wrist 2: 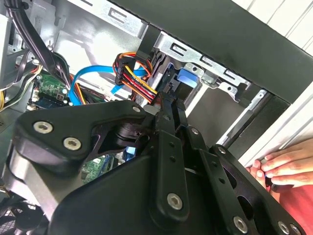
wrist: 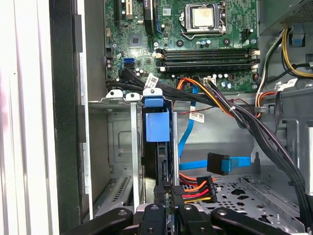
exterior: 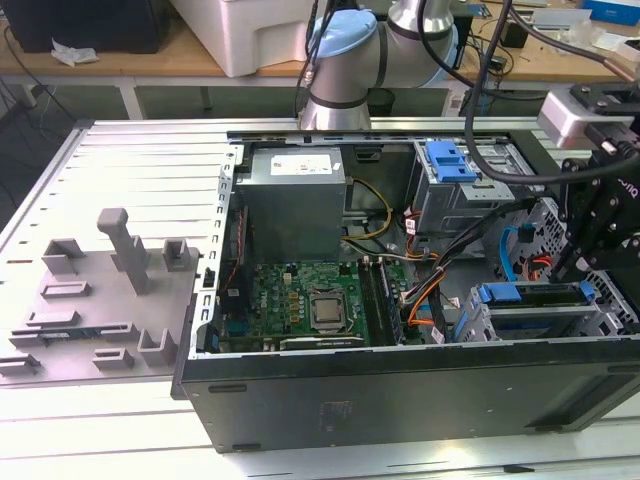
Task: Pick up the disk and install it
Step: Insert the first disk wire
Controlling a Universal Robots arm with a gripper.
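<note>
Fingers (wrist: 163, 198) drawn together, barely any gap, gripping disk; tips right at exposed end of disk (wrist: 156, 125). Disk stands edge-on in slot of silver drive cage (wrist: 117, 147), blue carrier showing, at near corner of open computer case (exterior: 400, 400) on the exterior view's right. Bundled power cables (wrist: 193, 188) just beside fingers. Person's hands are clear of case in second wrist view. Case lies on ribbed metal counter (exterior: 130, 160); grey fixture (exterior: 100, 290) at the exterior view's left. Far side: robot arm (exterior: 345, 50), wooden bench (exterior: 100, 65) with white box (exterior: 250, 35).
</note>
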